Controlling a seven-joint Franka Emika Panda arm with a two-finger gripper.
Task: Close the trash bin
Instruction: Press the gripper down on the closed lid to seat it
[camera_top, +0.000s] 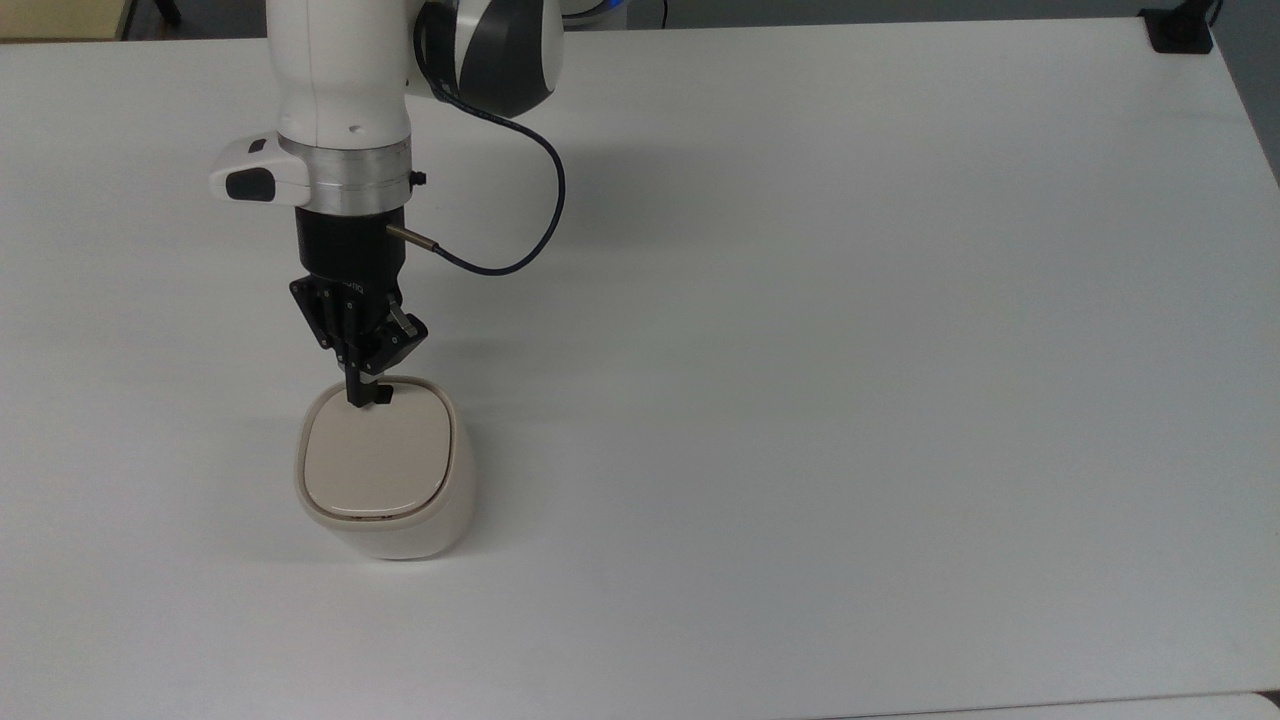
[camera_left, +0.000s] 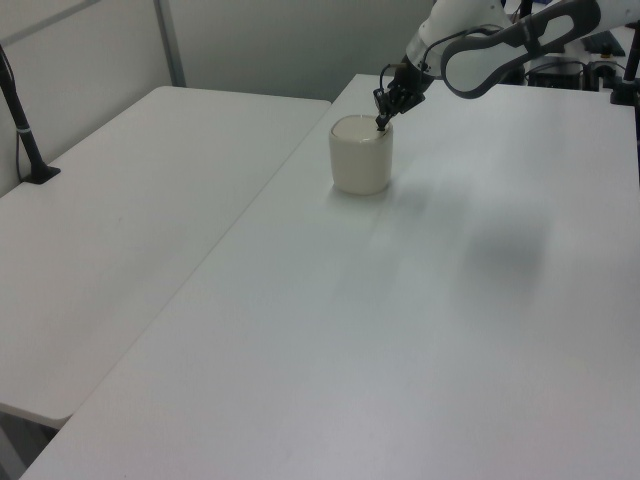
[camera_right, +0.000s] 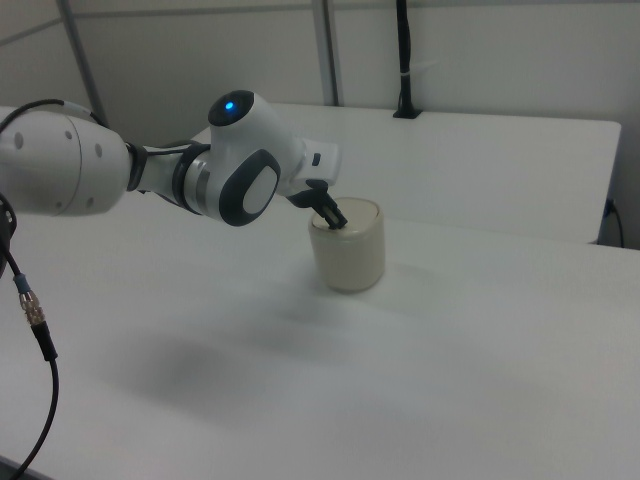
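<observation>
The cream-beige trash bin stands upright on the white table, towards the top view's left. Its flat rounded-square lid lies level in the rim, with no dark gap around it. My black gripper points down at a slant, fingers shut and holding nothing. Its tip sits at the lid's far edge, just above or barely touching it. In the left view the gripper is over the right rim of the bin. The right view shows the gripper at the top edge of the bin.
A dark cable loops from the wrist into the top view's middle. A black clamp sits at the table's far right corner. In the left view a second white table adjoins, with a black post.
</observation>
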